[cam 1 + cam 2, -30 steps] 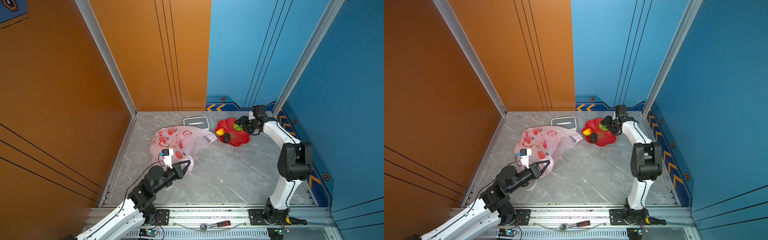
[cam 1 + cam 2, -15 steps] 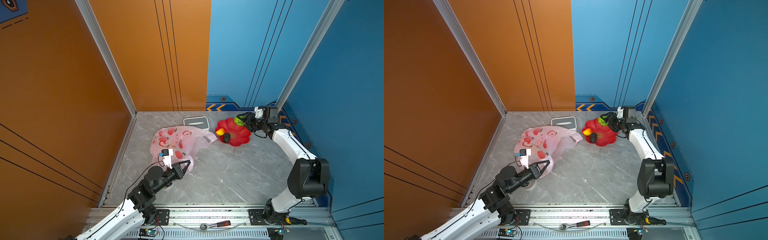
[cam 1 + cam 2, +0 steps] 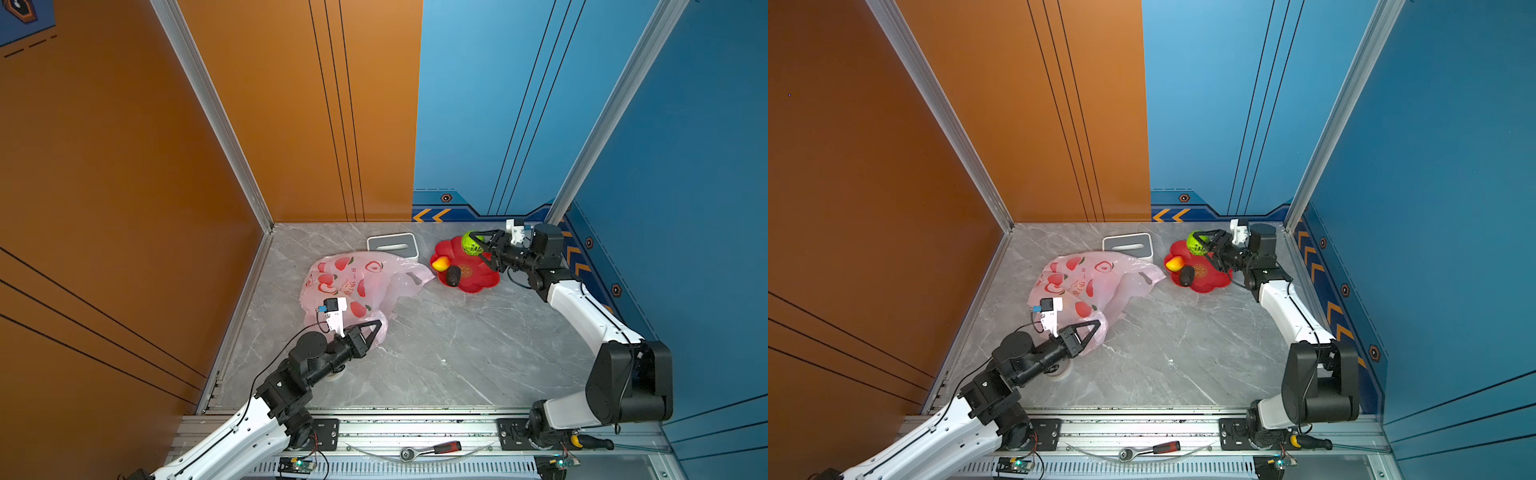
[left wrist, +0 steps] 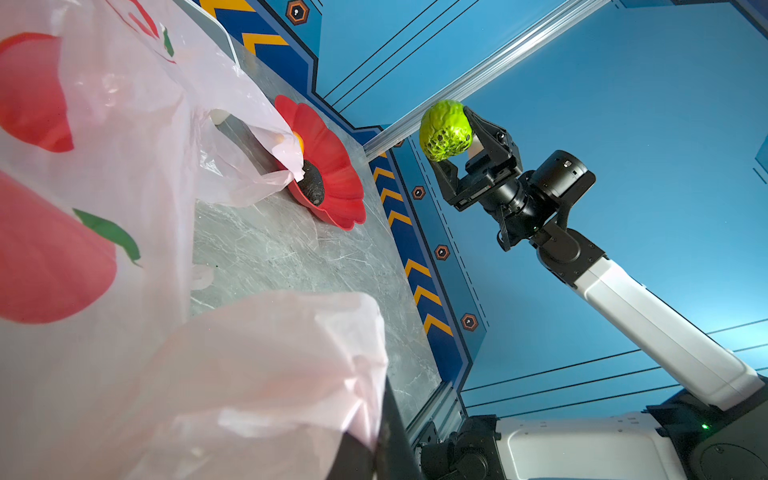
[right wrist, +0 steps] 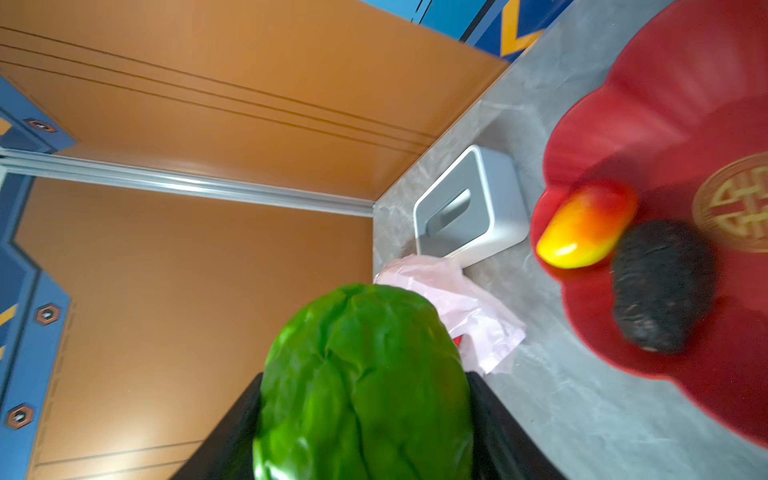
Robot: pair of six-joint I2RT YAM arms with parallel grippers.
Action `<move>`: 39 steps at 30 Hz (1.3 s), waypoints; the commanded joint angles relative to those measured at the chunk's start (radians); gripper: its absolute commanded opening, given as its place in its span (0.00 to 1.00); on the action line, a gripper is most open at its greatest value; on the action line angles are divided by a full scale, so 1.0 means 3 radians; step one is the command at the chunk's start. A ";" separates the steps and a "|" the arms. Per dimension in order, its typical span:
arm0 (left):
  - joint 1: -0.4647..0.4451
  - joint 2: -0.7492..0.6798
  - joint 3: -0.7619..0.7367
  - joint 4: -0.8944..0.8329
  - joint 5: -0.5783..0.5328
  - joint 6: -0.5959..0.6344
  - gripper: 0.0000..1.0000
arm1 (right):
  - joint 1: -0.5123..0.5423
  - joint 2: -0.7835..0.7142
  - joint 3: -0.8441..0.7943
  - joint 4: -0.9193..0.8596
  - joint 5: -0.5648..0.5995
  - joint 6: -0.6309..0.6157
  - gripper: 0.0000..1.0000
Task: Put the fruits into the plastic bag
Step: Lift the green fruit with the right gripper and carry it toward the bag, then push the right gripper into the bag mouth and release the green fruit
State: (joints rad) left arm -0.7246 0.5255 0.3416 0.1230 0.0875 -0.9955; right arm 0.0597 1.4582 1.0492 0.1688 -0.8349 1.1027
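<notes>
Currently the step in hand is the transfer of a single fruit. My right gripper [image 3: 482,248] is clamped on the green knobbly fruit [image 4: 444,129] and holds it in the air over the far side of the red flower-shaped dish [image 3: 486,283], clear of it. A yellow-red mango [image 3: 440,262] and a dark avocado [image 3: 454,276] lie side by side in the dish, awaiting later cycles.

The plastic bag [image 3: 357,278] lies slumped on the grey tabletop [image 3: 457,353] between the two arms. One handle reaches to just beside the dish rim (the left wrist view shows it overlapping that rim), and the white tissue box [image 3: 392,245] sits just behind the bag. My left gripper [image 3: 377,324] is closed, pinching a fold at the bag's near edge.

I judge that the next move calls for two actions. The left arm keeps that fold raised and still, and the right arm carries the fruit over the opening before release. No open mouth is visible at present.
</notes>
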 commanded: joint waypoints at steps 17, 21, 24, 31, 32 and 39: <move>0.0017 0.0018 -0.0004 0.0131 0.0072 0.0000 0.00 | 0.1038 0.0126 -0.0059 0.0115 -0.0512 -0.0082 0.59; 0.0017 0.0016 -0.0004 0.0132 0.0071 -0.0005 0.00 | 0.1216 0.0170 0.0061 -0.0495 -0.0378 -0.0558 0.59; 0.0013 0.0017 0.0004 0.0132 0.0071 -0.0003 0.00 | 0.1358 0.0209 0.0185 -0.1025 -0.0201 -0.0974 0.59; 0.0012 0.0048 0.0037 0.0137 0.0087 0.0016 0.00 | 0.1623 0.0381 0.0311 -0.1443 0.0016 -0.1333 0.59; 0.0012 0.0047 0.0041 0.0137 0.0091 0.0020 0.00 | 0.1651 0.0414 0.0315 -0.1451 0.0026 -0.1338 0.59; -0.0003 0.0047 0.0073 0.0133 0.0093 0.0047 0.00 | 0.1816 0.0639 0.0372 -0.1451 0.0103 -0.1390 0.59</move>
State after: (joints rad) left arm -0.7250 0.5434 0.3416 0.1459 0.0925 -0.9951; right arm 0.5915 1.6341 1.1240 -0.2348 -0.8318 0.7250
